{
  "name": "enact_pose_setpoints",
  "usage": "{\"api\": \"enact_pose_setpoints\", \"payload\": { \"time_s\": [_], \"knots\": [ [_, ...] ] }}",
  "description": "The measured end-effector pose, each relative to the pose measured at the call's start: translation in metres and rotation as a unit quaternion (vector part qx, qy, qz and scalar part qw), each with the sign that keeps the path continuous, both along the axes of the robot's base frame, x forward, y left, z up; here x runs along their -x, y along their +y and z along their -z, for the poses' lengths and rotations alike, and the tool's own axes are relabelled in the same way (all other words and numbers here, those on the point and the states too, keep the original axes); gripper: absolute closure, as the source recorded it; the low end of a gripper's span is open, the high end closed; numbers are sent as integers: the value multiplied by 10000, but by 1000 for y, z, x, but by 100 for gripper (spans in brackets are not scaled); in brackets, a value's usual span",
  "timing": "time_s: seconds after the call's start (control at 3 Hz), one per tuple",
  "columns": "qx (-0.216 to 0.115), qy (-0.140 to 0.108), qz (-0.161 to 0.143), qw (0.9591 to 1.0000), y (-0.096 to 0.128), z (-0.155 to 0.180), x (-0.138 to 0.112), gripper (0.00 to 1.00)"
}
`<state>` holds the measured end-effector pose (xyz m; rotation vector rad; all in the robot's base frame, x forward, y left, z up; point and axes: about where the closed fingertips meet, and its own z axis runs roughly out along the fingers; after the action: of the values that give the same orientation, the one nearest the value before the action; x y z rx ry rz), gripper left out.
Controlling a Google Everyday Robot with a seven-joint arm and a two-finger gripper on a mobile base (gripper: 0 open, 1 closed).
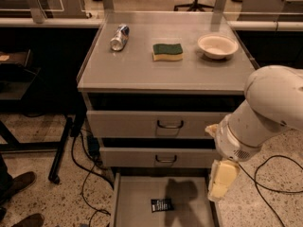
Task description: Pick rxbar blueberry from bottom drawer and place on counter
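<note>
The rxbar blueberry (161, 205), a small dark bar with white lettering, lies flat on the grey floor of the open bottom drawer (137, 197), near its middle. My gripper (221, 179) hangs from the white arm (265, 112) at the drawer's right edge. It points down, right of the bar and above it, and holds nothing I can see. The counter (142, 72) is the grey top of the cabinet.
On the counter lie a tipped can (119, 37), a green-and-yellow sponge (167, 51) and a white bowl (217, 46). The two handled drawers (168, 124) above are slightly open. Cables (87, 183) run on the floor at the left, a shoe (16, 183) further left.
</note>
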<state>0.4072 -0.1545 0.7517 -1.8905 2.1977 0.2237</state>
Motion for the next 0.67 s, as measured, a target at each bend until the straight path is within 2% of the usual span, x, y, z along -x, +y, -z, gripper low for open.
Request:
{"api": "enact_pose_setpoints", "payload": {
  "time_s": [0.33, 0.67],
  "knots": [
    [-42, 51, -10, 10000, 2, 7, 2, 0],
    [-236, 289, -58, 9993, 11, 39, 12, 0]
  ]
}}
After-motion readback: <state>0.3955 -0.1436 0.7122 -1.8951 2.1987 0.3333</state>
